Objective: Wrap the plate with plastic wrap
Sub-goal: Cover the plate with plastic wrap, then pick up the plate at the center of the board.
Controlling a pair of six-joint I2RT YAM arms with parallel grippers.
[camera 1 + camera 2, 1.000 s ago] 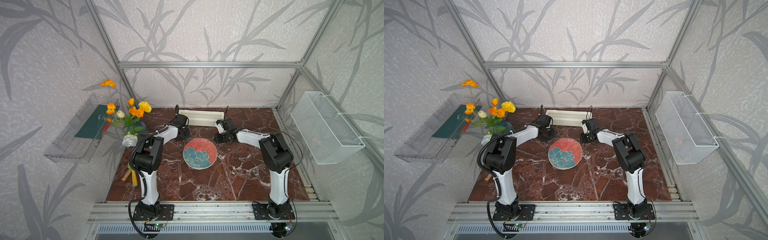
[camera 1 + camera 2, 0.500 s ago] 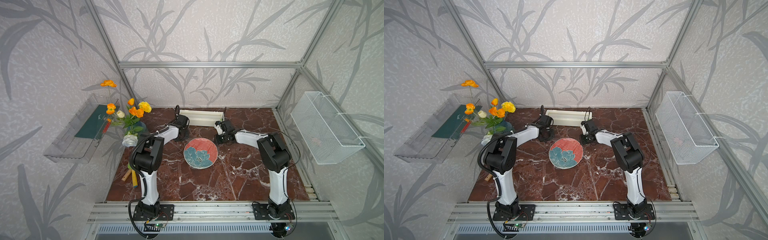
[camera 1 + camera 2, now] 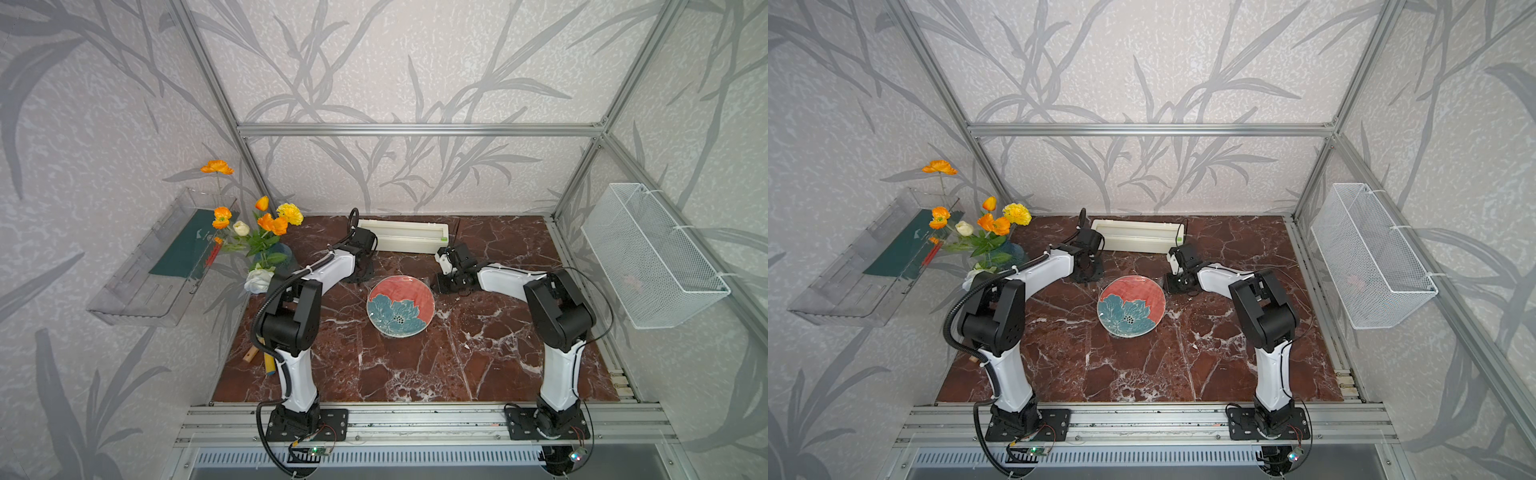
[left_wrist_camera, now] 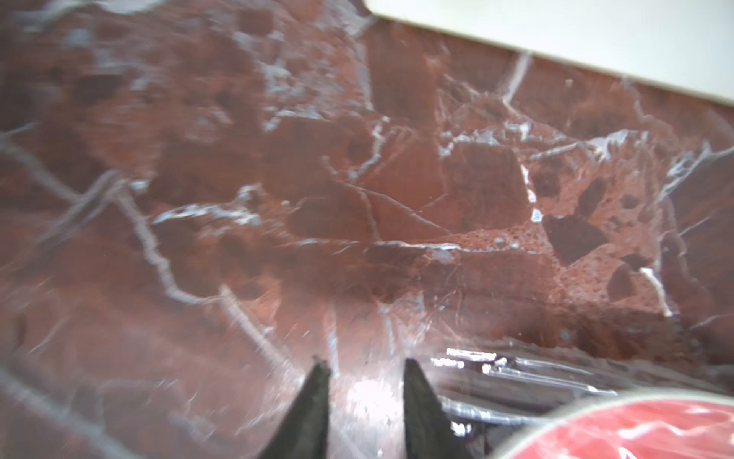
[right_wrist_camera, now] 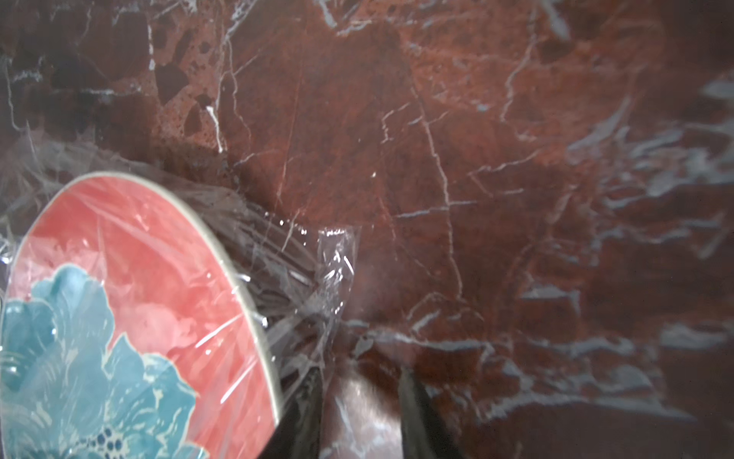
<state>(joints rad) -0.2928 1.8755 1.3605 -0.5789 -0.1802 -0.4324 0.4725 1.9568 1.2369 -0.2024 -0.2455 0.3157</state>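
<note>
Two white-and-black robot arms reach low over a red-brown marble tabletop (image 3: 415, 365). The left gripper (image 3: 358, 274) and the right gripper (image 3: 448, 284) sit on opposite sides of a round, shallow coral-red ceramic plate (image 3: 401, 305) painted with a large teal-blue flower. The plate (image 3: 1131, 305) lies flat between the two pincers, just beside each.

A thin, transparent, crinkly sheet of plastic wrap (image 5: 333, 274) is stretched over the plate's (image 5: 139, 298) face. It spills past the rim onto the marble and bunches into a glossy fold just ahead of the right gripper (image 5: 359, 391). That pincer's jaws stand apart with bare stone in the gap. The finger nearer the plate sits against the rumpled film, but contact cannot be confirmed.

The left gripper (image 4: 363, 381) also has its jaws parted, clamped on nothing, with a bright sheen on the surface between them. Shiny wrinkles of the plastic wrap (image 4: 516, 377) lie just beside its plate-side finger, and the plate's (image 4: 635, 431) pale rim is close by. Beyond both pincers, on the side away from the plate, a long cream-white dispenser box (image 3: 403, 237) rests along the table's far edge — nearer the left gripper than the right.
</note>
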